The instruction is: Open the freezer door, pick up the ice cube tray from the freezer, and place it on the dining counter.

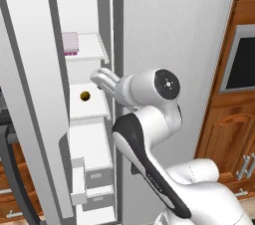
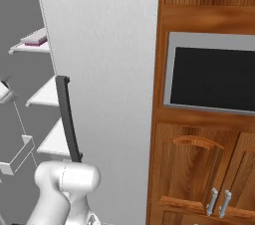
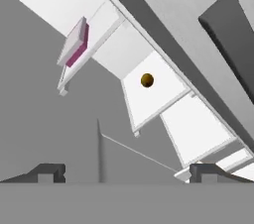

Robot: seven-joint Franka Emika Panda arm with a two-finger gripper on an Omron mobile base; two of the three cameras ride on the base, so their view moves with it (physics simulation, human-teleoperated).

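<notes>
Hand view shows the fingers (image 3: 126,172) spread wide — gripping nothing — facing the open freezer (image 3: 149,94) shelves.

small orange-brown ball (image 1: 85,96) on white shelf, wooden cabinets (image 2: 199,169), dark oven window (image 2: 214,77)

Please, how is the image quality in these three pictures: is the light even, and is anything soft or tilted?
Left base view: flat, even light, no glare; the ice cube tray looks soft and blocky. Right base view: sharp wood grain on the cabinets, the freezer shelves bright white. Hand view: the whole picture is rolled, so shelves run diagonally; the orange-brown ball is slightly blurred; no cast shadows.
</notes>
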